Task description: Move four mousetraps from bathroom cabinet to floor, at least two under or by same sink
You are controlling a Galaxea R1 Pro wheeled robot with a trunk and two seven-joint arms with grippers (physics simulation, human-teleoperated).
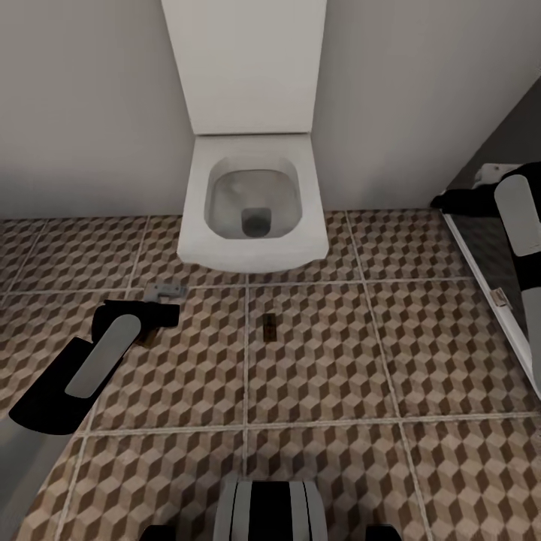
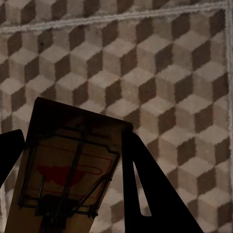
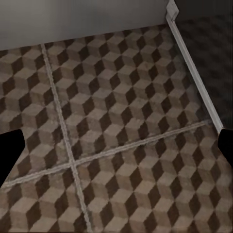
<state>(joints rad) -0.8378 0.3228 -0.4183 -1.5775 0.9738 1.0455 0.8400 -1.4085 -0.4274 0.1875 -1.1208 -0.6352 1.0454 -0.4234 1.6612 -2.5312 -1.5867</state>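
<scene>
Mousetrap (image 2: 73, 170) pinched in left fingers (image 2: 138, 184) low over floor (image 1: 338, 361) before toilet (image 1: 252, 203), another (image 1: 268, 327) already down; lower flat, release near sink; right fingers (image 3: 9, 150) spread, empty.

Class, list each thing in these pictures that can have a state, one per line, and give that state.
Toilet: lid up, bowl open.
Mousetrap on the floor: lying flat on the tiles, free of both pincers.
Held mousetrap: between the left pincer's fingers, above the tiles.
Left pincer: shut on the held mousetrap.
Right pincer: open, empty.
</scene>
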